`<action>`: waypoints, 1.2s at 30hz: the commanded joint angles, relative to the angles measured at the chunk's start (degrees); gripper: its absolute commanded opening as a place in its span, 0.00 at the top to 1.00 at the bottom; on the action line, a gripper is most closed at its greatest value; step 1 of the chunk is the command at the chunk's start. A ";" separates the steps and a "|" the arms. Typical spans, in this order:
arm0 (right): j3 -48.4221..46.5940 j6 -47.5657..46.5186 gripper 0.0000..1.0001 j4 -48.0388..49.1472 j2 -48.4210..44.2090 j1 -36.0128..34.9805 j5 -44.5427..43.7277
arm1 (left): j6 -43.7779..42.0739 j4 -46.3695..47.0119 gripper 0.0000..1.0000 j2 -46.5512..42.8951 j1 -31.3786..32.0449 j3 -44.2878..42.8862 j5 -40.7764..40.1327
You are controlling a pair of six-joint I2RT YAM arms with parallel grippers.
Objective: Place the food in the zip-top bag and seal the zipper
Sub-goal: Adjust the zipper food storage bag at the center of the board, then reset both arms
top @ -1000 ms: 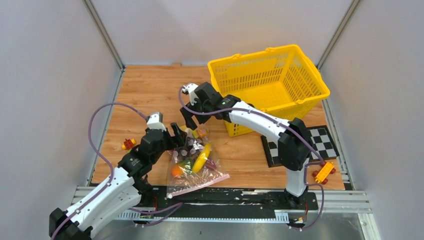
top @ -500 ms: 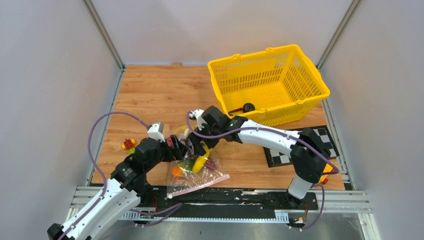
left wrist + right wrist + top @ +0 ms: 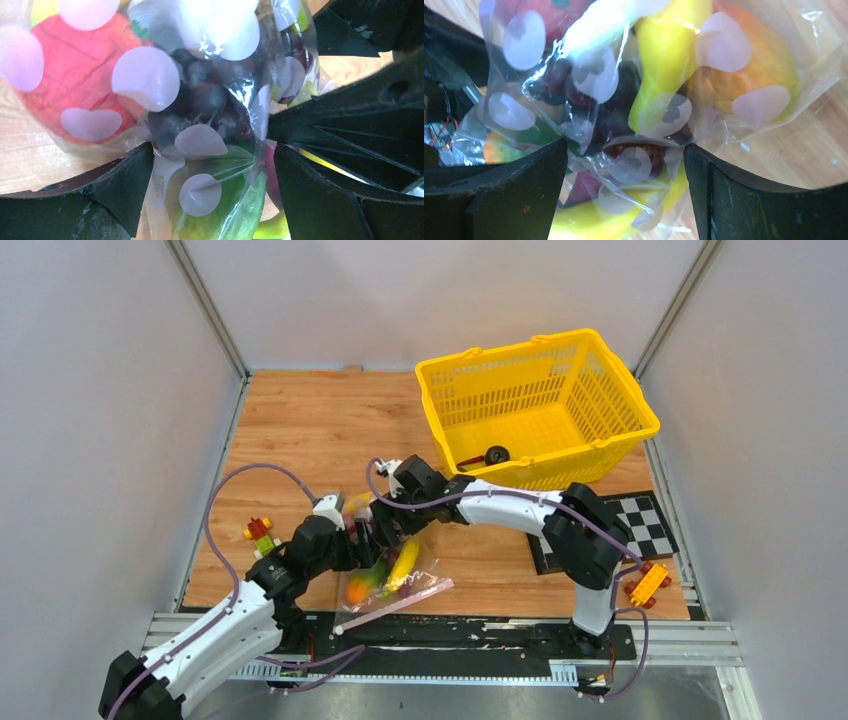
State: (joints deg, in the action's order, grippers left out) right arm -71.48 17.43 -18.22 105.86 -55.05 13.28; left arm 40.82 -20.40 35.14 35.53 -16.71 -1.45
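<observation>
The zip-top bag (image 3: 392, 578) lies on the wooden table near the front edge, with the food inside: a yellow banana (image 3: 404, 562), an orange piece (image 3: 356, 590), dark grapes (image 3: 205, 100), a red fruit (image 3: 75, 75) and a green piece (image 3: 220, 210). Its pink zipper (image 3: 395, 602) runs along the near edge. My left gripper (image 3: 212, 165) is open and straddles the bag's far end from the left. My right gripper (image 3: 624, 165) is open too, astride the bag over the banana (image 3: 664, 60) and grapes (image 3: 614, 110). Plastic touches the fingers on both sides.
A yellow mesh basket (image 3: 540, 400) stands at the back right with a small dark object (image 3: 495, 454) inside. Toy blocks (image 3: 258, 530) lie left of the left arm. An orange toy car (image 3: 648, 585) and a checkerboard mat (image 3: 640, 525) sit at the right.
Both grippers have come down from above and beside the bag onto its far end. The bag has bunched up and its zipper edge has swung slightly.
</observation>
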 commanded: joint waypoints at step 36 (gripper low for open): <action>1.80 -19.11 0.00 4.34 -46.13 7.73 -29.96 | -13.71 -13.81 0.00 -6.66 -0.62 -32.20 -28.41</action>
State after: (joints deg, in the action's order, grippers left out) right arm -75.22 2.59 -16.73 66.96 -47.48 4.56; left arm 29.69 -28.60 27.75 35.16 -44.99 -26.37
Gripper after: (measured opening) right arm 0.997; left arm 0.998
